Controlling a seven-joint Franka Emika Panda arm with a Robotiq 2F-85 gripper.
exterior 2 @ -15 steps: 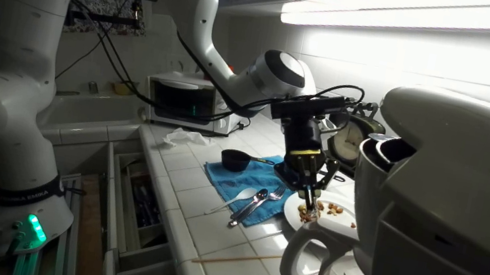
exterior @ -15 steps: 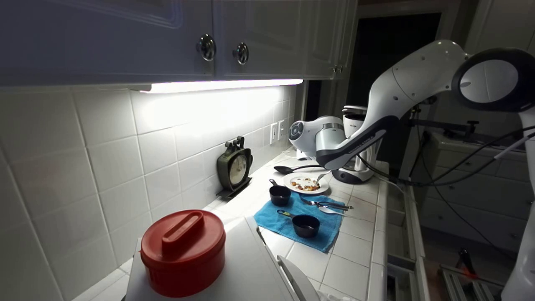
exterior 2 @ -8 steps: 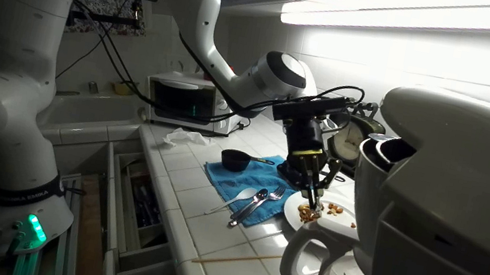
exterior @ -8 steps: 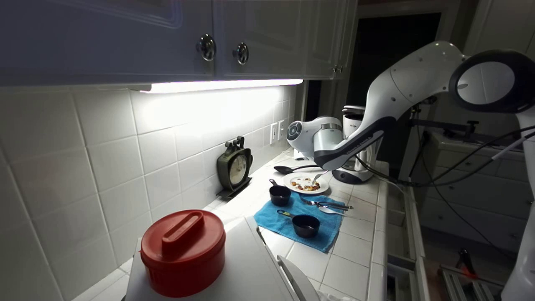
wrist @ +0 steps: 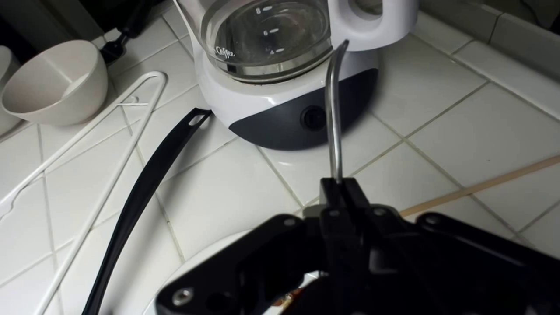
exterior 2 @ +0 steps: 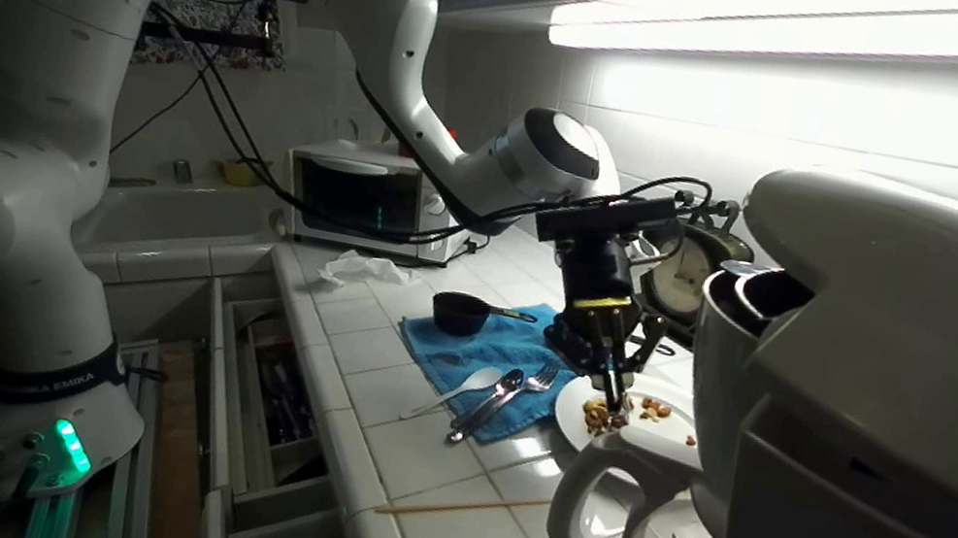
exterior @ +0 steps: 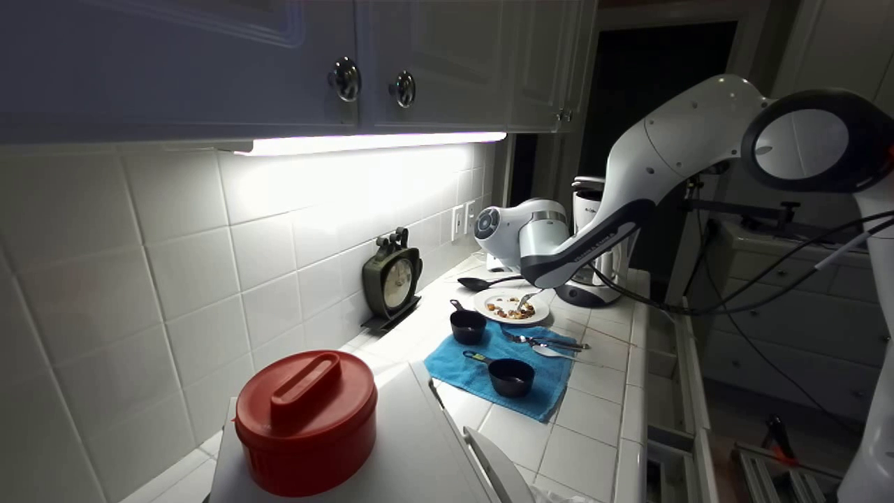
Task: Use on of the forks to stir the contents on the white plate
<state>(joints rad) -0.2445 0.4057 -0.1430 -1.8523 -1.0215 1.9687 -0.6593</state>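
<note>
Clenching a metal fork (wrist: 334,131) in the end effector (wrist: 341,192), with pick-up done, and probably stirring the brown, nut-like bits (exterior: 515,314) on the white plate (exterior 2: 568,415), on the far side of the blue towel (exterior: 497,344) in an exterior view, with more mixing likely left.

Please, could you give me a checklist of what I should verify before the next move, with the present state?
1. Grip on the fork: ok, end effector shut on its handle.
2. Fork's lower end over the white plate: ok.
3. Visible food pieces lying on the white plate: ok.
4. Fork touching the food pieces: cannot tell.
5. Whole white plate visible in both exterior views: not ok, coffee maker hides part.
</note>
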